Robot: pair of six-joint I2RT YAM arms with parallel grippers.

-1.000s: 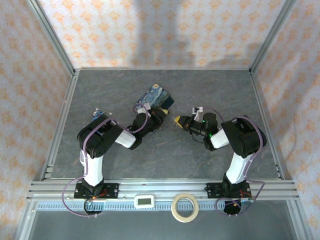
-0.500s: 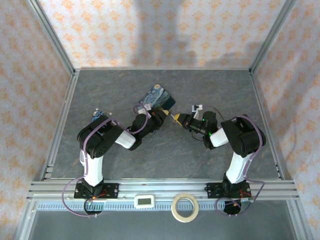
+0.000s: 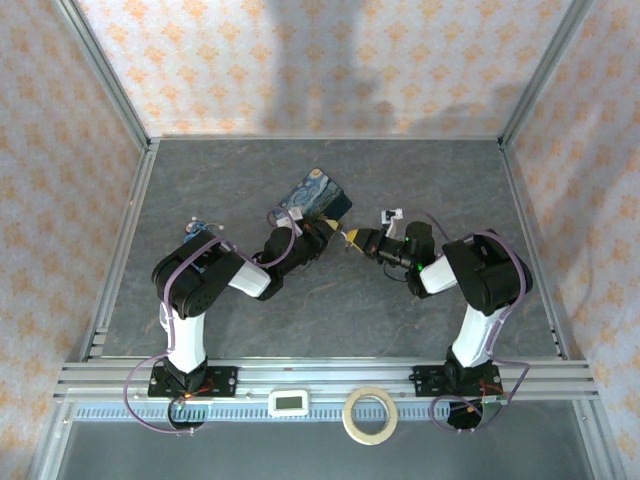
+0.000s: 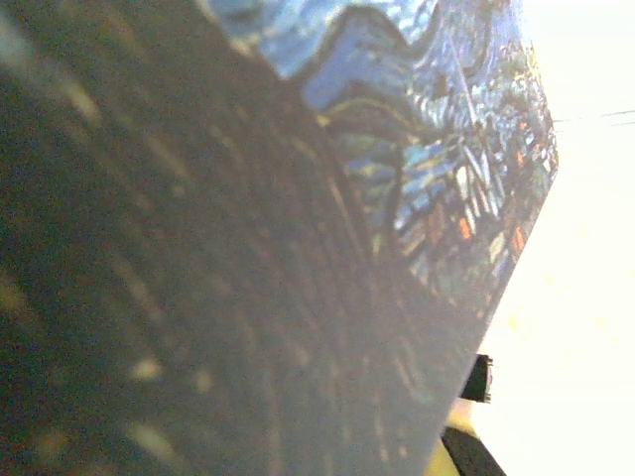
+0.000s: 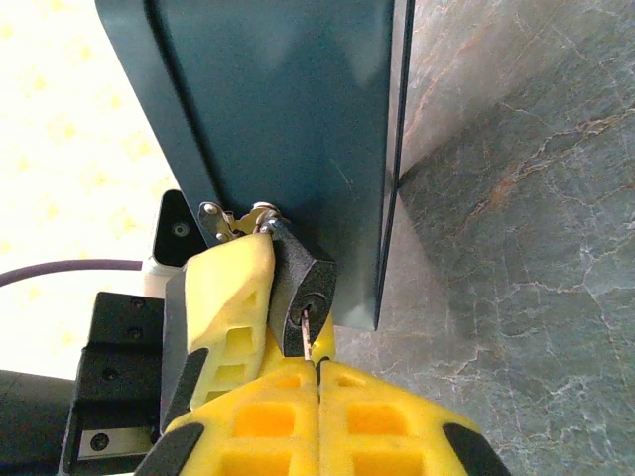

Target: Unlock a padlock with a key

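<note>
A blue painted tin [image 3: 312, 195] stands on the grey table [image 3: 250, 170], tape roll [image 3: 370, 414] nearer.

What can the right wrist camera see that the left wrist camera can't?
Right wrist camera: a small dark grey metal padlock hooked to a silvery latch, a thin silvery key poking into its keyhole, pinched by the yellow foam fingers of the right gripper, and the grey marbled table. Left wrist camera: the swirly blue painting on the tin box, close and blurry. Both: that tin box.

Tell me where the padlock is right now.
In the right wrist view, the padlock sits on the hasp of the blue tin, just above the right gripper, which holds the key at its keyhole.
</note>
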